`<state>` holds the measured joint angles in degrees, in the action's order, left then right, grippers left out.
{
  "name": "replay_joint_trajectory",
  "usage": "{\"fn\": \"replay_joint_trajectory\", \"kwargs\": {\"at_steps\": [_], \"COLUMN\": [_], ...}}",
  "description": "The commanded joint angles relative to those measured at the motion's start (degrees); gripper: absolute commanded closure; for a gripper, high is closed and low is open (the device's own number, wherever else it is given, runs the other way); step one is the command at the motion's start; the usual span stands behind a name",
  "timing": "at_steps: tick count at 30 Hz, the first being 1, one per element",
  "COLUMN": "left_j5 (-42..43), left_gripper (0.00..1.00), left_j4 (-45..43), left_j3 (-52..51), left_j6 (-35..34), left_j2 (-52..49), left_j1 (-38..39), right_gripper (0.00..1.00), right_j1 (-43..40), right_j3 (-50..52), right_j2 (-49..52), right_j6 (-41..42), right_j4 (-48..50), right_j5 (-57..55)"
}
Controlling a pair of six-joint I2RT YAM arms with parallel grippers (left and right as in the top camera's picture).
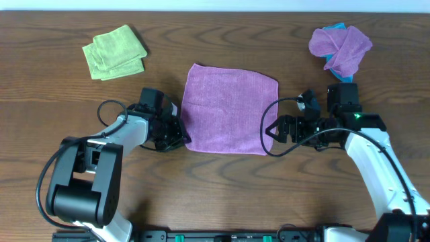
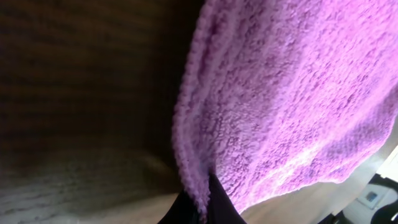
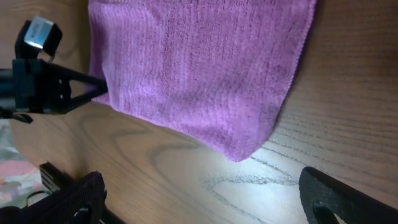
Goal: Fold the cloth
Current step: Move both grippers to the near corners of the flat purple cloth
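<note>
Left gripper (image 1: 180, 138) pinches the cloth (image 1: 228, 107) at its near-left corner; right gripper (image 1: 271, 132), wide open, straddles the near-right corner for folding.

The purple cloth (image 1: 228, 111) is a soft, fuzzy terry weave, matt, ribbed in fine rows, with a stitched hem. The table (image 1: 54, 94) is dark grained wood, smooth with a low sheen. My left tool (image 1: 180, 138) and right tool (image 1: 272, 132) look like matt black plastic. The green cloth (image 1: 115, 52) near the far left corner shows the same napped fabric.
</note>
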<state>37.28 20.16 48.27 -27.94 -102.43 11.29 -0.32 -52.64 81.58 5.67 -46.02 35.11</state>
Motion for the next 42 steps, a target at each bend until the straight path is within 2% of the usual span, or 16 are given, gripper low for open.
{"fn": "replay_joint_trajectory", "kwargs": {"at_steps": [1,8,13,20,36,39,41,42], "left_j5": [-4.3,-7.7,-7.6,-7.1,-4.6,-4.3,-4.2,-4.2], "left_gripper": [0.94,0.94,0.94,0.94,0.94,0.94,0.94,0.94], "left_j4": [5.2,16.1,15.3,15.0,12.7,12.3,12.3,12.3], "left_j3": [-1.5,-1.5,-1.5,-1.5,-1.5,-1.5,-1.5,-1.5], "left_j6": [4.6,9.2,9.3,9.1,8.2,7.5,7.3,7.3], "left_j2": [-0.1,2.0,2.0,2.0,2.0,2.0,2.0,2.0], "left_j1": [-0.3,-0.4,-0.4,-0.4,-0.4,-0.4,-0.4,-0.4], "right_gripper": [0.02,0.02,0.02,0.07,0.09,0.12,0.2,0.28], "right_j1": [-0.4,-0.4,-0.3,-0.3,6.6,8.2,9.2,9.7], "right_j3": [0.3,3.1,9.1,15.1,16.1,16.1,16.1,16.1], "right_j2": [-1.0,-1.0,-1.0,-0.9,6.0,7.6,8.3,8.6], "right_j6": [-0.2,-0.2,-0.1,3.3,9.8,10.5,11.5,12.0], "right_j4": [-0.1,-0.2,3.4,12.0,21.0,22.5,23.6,24.1], "right_j5": [-0.5,-8.1,-5.5,-0.3,-0.2,-0.2,-0.2,-0.3]}}
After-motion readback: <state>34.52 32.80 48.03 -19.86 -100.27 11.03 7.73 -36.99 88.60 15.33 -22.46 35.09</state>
